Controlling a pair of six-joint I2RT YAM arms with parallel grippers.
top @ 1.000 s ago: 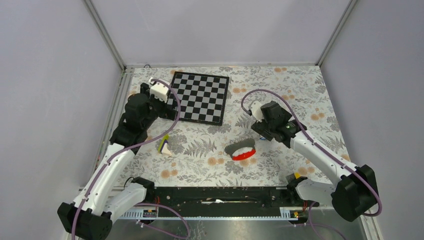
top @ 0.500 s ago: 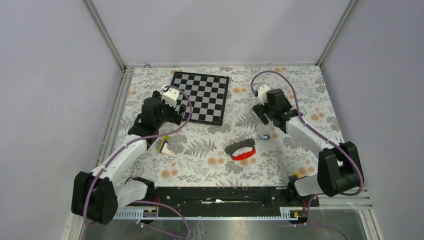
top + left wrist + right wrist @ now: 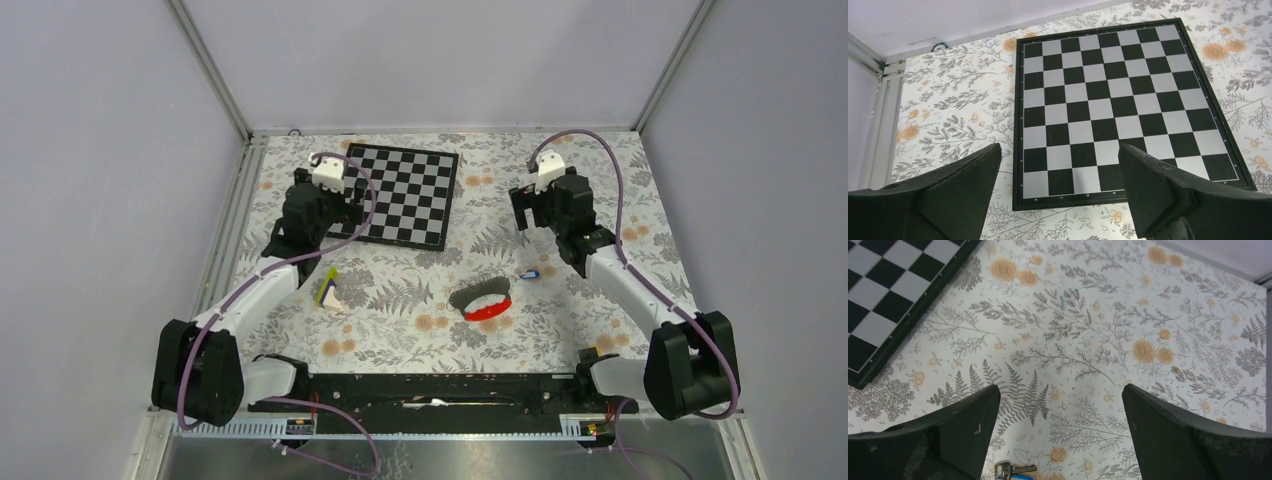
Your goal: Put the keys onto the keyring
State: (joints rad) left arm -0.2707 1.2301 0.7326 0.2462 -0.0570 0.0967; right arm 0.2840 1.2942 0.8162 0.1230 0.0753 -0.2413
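While the left claw [image 3: 1059, 152] and right claw [image 3: 1060, 390] hang released, the key [image 3: 1013, 470] looks light, slippery: pinch its blue tag [image 3: 532, 273]; keyring [image 3: 482, 300] appears floppy.

Seen from overhead, the keys [image 3: 529, 273] are only a blue speck right of centre, and the metal key itself is too small to make out. In the right wrist view they lie at the bottom edge, left of centre, where the frame cuts off most of the blue tag. The chessboard [image 3: 893, 295] runs out of that frame's upper left corner. The bottom edge cuts both fingers [image 3: 1193, 440] of the right gripper [image 3: 1060, 390]. In the left wrist view it likewise cuts the fingers [image 3: 948, 200] of the left gripper [image 3: 1058, 150], and the finger at lower right covers the right part of the chessboard's lower border.
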